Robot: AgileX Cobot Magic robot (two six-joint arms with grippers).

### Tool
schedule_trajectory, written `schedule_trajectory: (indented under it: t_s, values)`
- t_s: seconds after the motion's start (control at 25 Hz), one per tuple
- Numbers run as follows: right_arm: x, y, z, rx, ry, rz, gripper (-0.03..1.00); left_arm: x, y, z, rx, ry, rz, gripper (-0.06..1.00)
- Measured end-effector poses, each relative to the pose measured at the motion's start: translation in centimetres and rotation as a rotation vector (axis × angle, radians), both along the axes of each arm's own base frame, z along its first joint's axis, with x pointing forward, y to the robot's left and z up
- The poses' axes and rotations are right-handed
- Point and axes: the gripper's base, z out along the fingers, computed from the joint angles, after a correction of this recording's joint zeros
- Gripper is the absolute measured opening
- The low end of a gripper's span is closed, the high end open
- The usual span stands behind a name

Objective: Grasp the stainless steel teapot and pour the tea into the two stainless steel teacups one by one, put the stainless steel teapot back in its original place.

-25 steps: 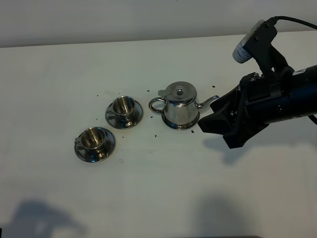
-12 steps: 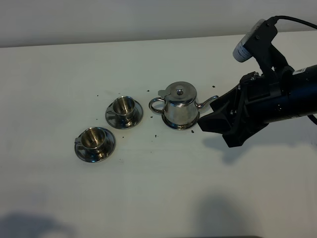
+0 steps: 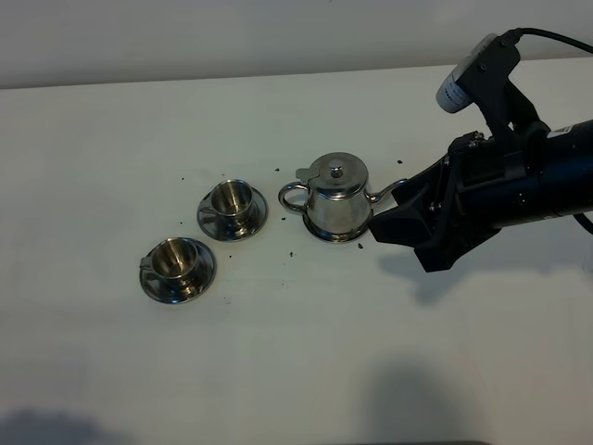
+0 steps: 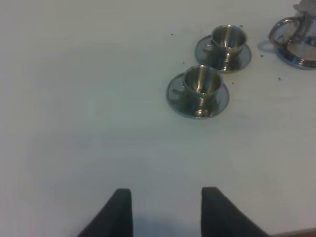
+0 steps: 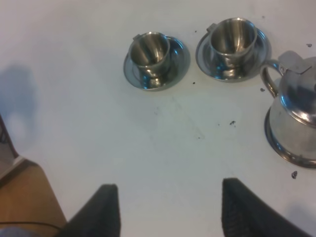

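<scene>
The stainless steel teapot [image 3: 337, 195] stands upright on its round steel disc [image 3: 345, 238] mid-table, handle to the left, spout to the right. The two steel teacups sit on saucers to its left, one nearer the pot [image 3: 232, 201], one further front-left [image 3: 176, 261]. My right gripper [image 3: 384, 222] is open and empty just right of the pot, by the spout. In the right wrist view the open gripper [image 5: 168, 207] faces the pot [image 5: 296, 116] and both cups [image 5: 149, 52] [image 5: 233, 37]. My left gripper [image 4: 165, 212] is open and empty, well short of the cups [image 4: 201, 81].
Small dark tea crumbs [image 3: 290, 251] lie scattered on the white table [image 3: 296, 352] around the pot and cups. The table's edge and a brown floor [image 5: 29, 197] show in the right wrist view. The left arm is out of the exterior high view.
My right gripper has stayed still by the teapot's spout side. The shadow at the table's front left has shrunk. Pot and cups have not moved.
</scene>
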Motion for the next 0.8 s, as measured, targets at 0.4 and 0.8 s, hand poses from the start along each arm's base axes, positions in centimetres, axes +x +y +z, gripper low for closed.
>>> schedule_trajectory:
  t_s: [0.4, 0.8]
  values:
    - [0.1, 0.0, 0.0, 0.003, -0.008, -0.014, 0.45, 0.0, -0.1, 0.0, 0.0, 0.0, 0.054, 0.37]
    - [1.9, 0.9, 2.0, 0.072, -0.041, -0.043, 0.45, 0.0, -0.1, 0.0, 0.0, 0.0, 0.054, 0.37]
